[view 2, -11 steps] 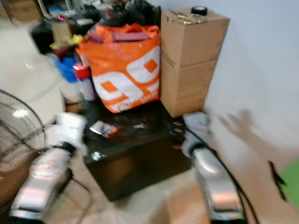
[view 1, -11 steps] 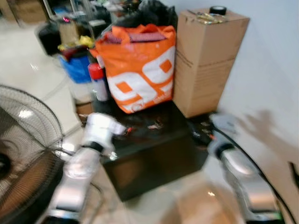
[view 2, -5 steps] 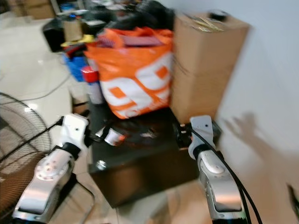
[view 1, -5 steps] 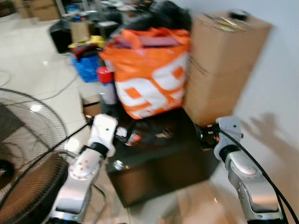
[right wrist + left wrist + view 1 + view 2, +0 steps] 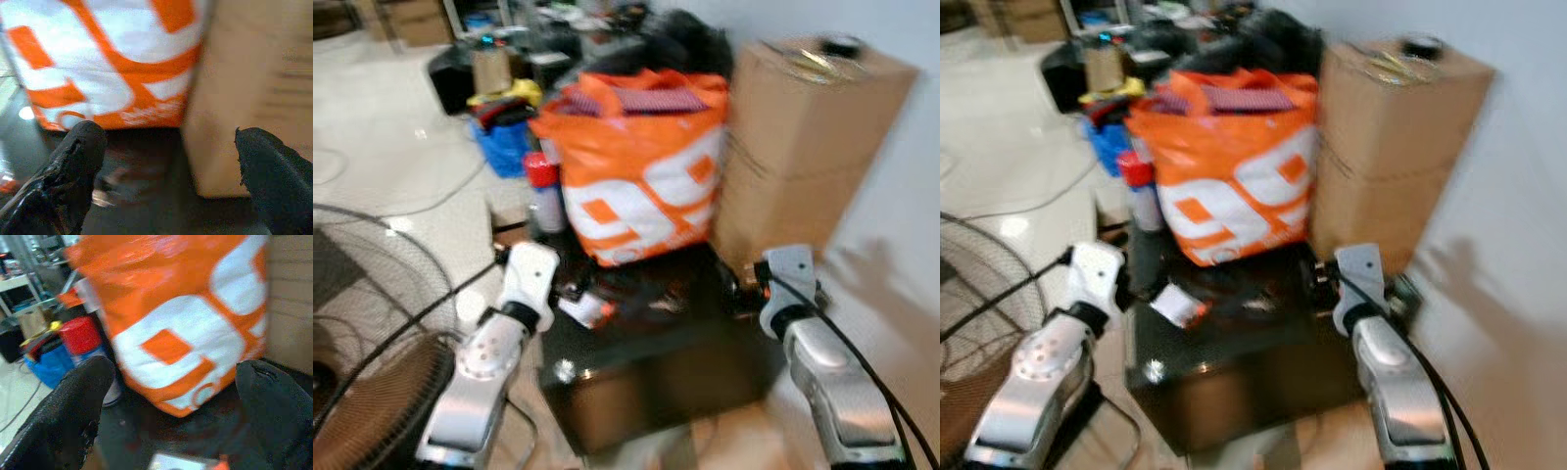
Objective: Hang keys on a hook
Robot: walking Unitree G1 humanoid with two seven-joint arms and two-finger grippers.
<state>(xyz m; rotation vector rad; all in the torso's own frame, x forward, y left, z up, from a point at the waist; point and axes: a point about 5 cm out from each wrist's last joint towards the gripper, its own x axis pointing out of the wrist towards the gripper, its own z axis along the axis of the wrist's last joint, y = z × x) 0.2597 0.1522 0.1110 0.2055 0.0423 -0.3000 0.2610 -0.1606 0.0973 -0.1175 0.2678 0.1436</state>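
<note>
A small blurred object, probably the keys (image 5: 658, 305), lies on the glossy top of a low black table (image 5: 666, 362), in front of an orange and white bag (image 5: 641, 166). In the right wrist view the keys (image 5: 113, 177) are a pale smear on the dark top. My left gripper (image 5: 176, 369) is open at the table's left edge, facing the bag, with nothing between its fingers. My right gripper (image 5: 168, 134) is open at the table's right edge, facing the gap between the bag and a cardboard box (image 5: 254, 93). The keys lie between the two grippers.
A white and orange card (image 5: 585, 308) lies on the table near my left gripper. A tall cardboard box (image 5: 803, 137) stands against the white wall (image 5: 911, 196) on the right. A red-capped can (image 5: 544, 191) and clutter stand behind on the left. A floor fan (image 5: 372, 392) is at the left.
The whole picture has shifted, so the camera has moved. Both arms have come up to the table's edges, one on each side. The keys lie where they were.
</note>
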